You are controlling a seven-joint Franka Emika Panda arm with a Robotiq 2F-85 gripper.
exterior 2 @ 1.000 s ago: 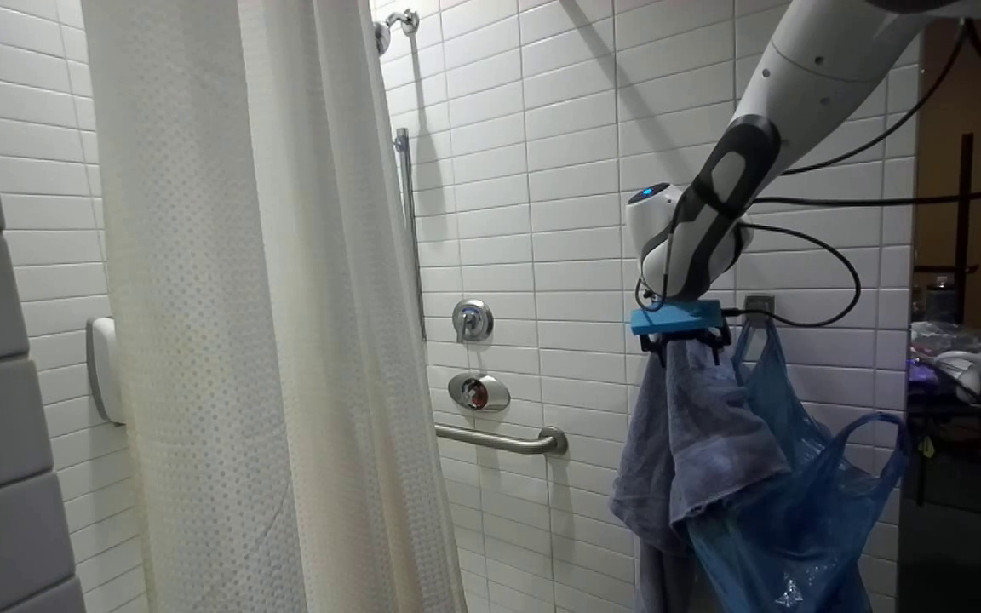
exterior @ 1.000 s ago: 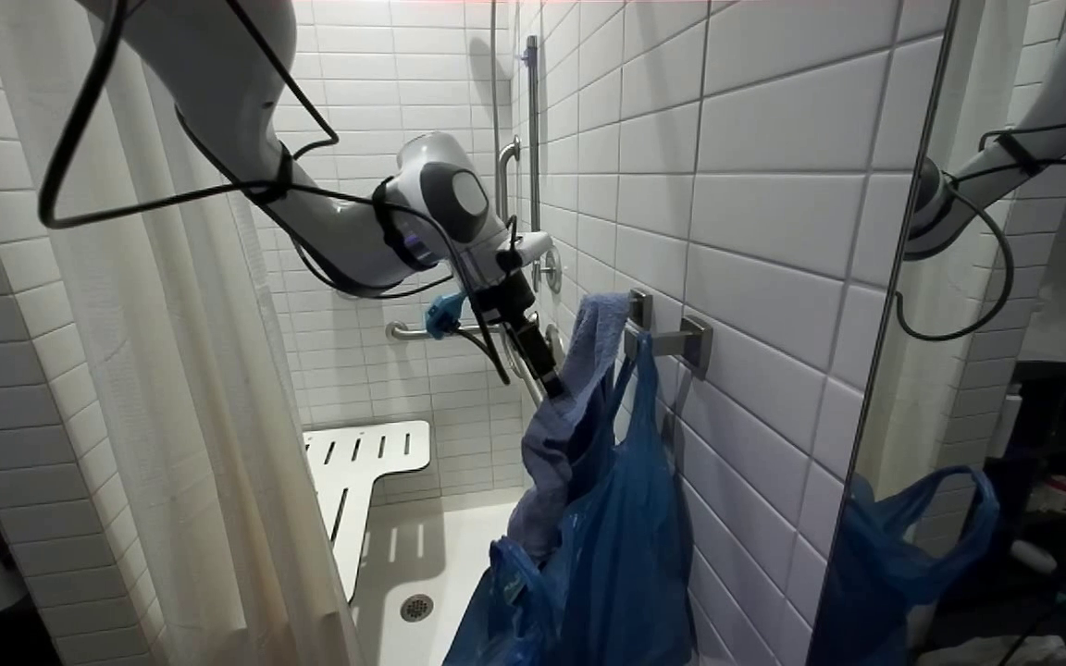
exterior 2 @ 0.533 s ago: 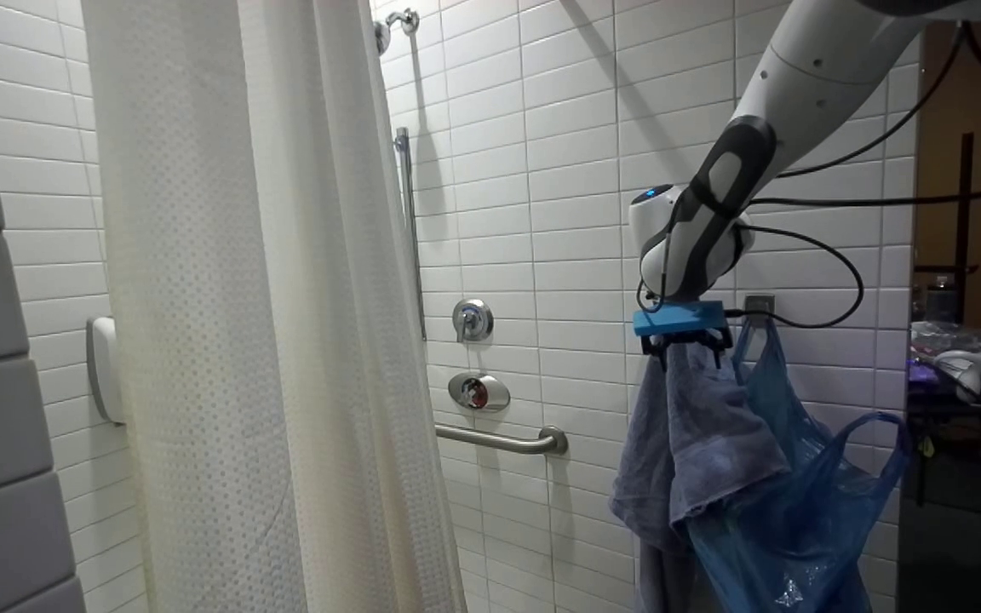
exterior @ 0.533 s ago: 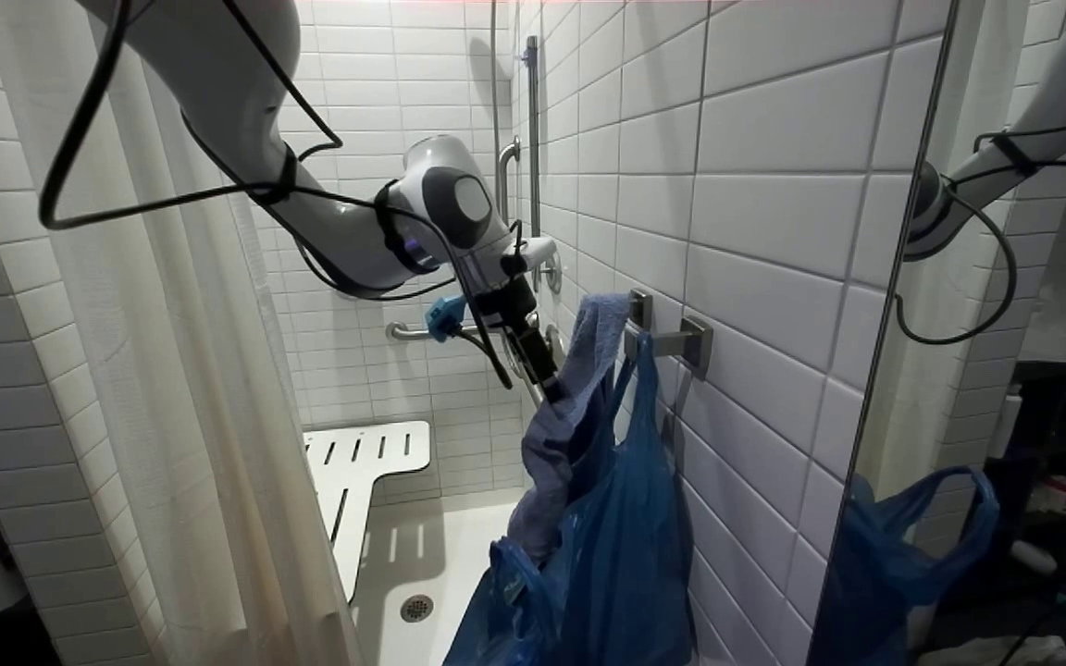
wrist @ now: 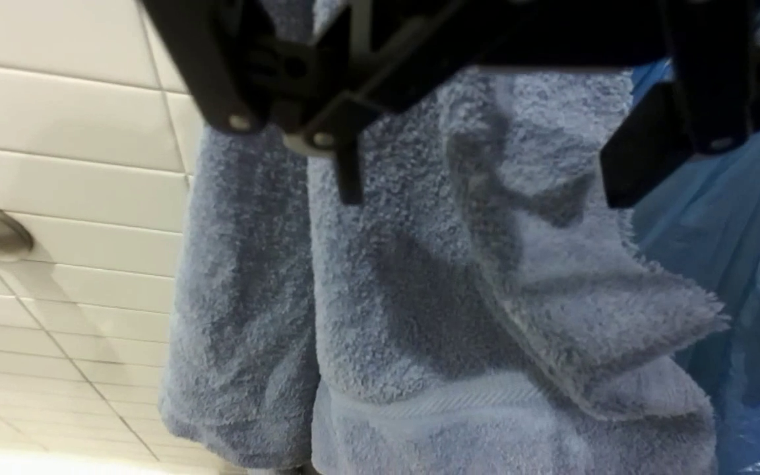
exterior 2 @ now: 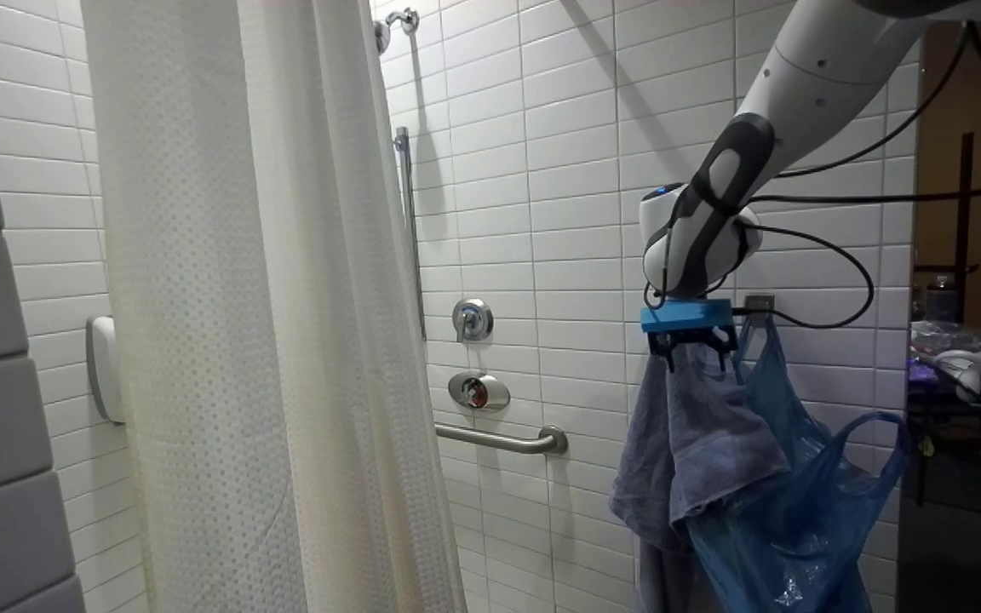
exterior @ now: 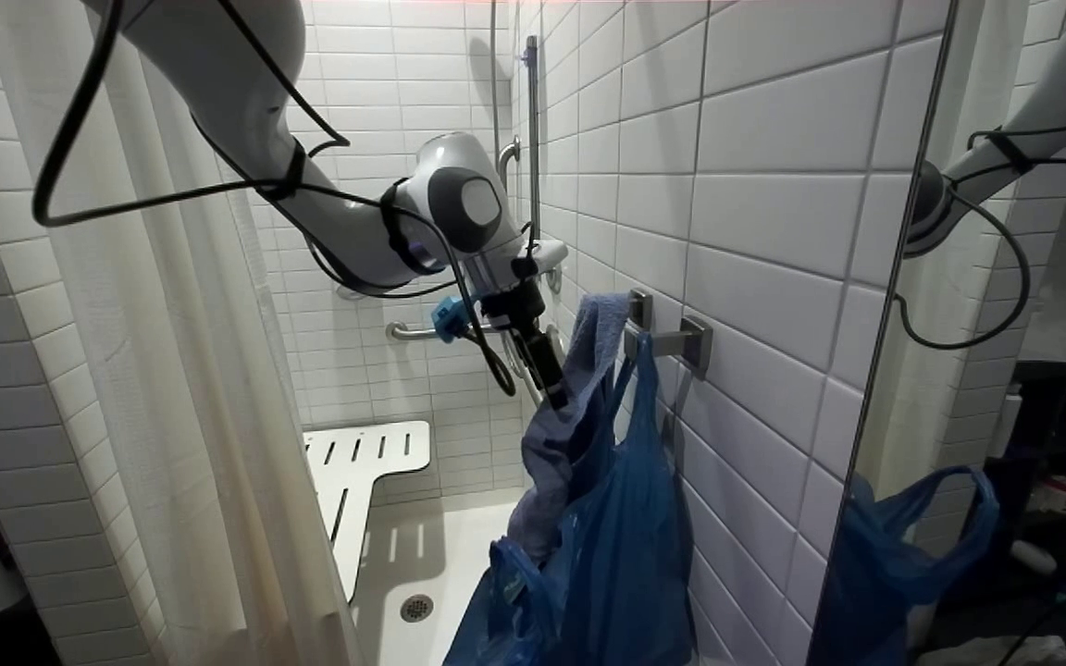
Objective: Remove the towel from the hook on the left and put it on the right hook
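In an exterior view we see a shower curtain (exterior: 163, 370) at nine o'clock, a slotted white seat (exterior: 362, 476) at eight, a drain (exterior: 416, 608) at seven and a blue plastic bag (exterior: 630, 518) at five. In an exterior view we find a shower head (exterior 2: 382, 37) at eleven o'clock and a steel grab bar (exterior 2: 495, 439) at six.
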